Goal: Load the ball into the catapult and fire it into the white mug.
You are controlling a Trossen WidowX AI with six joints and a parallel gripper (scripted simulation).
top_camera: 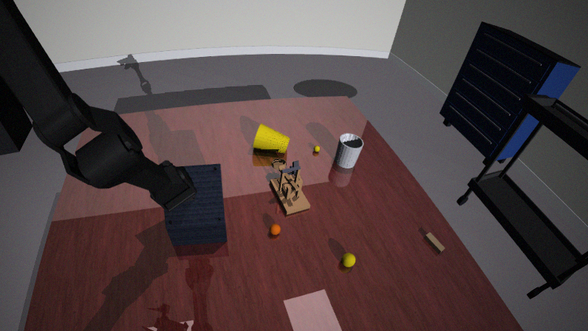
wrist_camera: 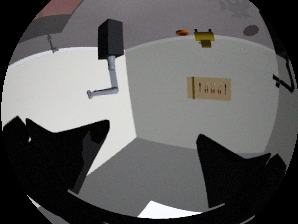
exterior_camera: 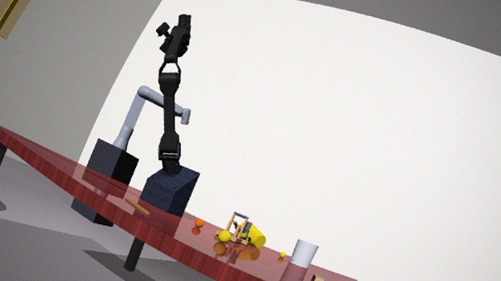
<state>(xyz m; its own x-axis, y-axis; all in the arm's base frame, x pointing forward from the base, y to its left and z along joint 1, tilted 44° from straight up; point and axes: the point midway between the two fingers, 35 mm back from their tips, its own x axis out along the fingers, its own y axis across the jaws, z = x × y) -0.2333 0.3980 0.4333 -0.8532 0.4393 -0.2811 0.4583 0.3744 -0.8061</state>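
Note:
The wooden catapult [top_camera: 298, 205] [exterior_camera: 230, 222] stands mid-table, and its round cup [top_camera: 278, 161] looks empty. The white ribbed mug [top_camera: 347, 154] [exterior_camera: 304, 253] stands upright to its right in the top view. An orange ball [top_camera: 275, 229] [exterior_camera: 198, 222] lies near the catapult's base. A larger yellow ball [top_camera: 349, 259] [exterior_camera: 224, 236] lies farther off, and a small yellow ball [top_camera: 316, 148] [exterior_camera: 283, 254] lies near the mug. My gripper [wrist_camera: 154, 132] is open and empty, high above the table and far from the catapult, facing the room's walls.
A yellow perforated cup [top_camera: 269, 139] [exterior_camera: 258, 236] lies on its side behind the catapult. A wooden block [top_camera: 434, 242] [exterior_camera: 318, 279] lies near the table edge. My arm stands on a dark blue box [top_camera: 205, 205] [exterior_camera: 165, 192]. A thin wooden strip [exterior_camera: 136, 206] lies near the front edge.

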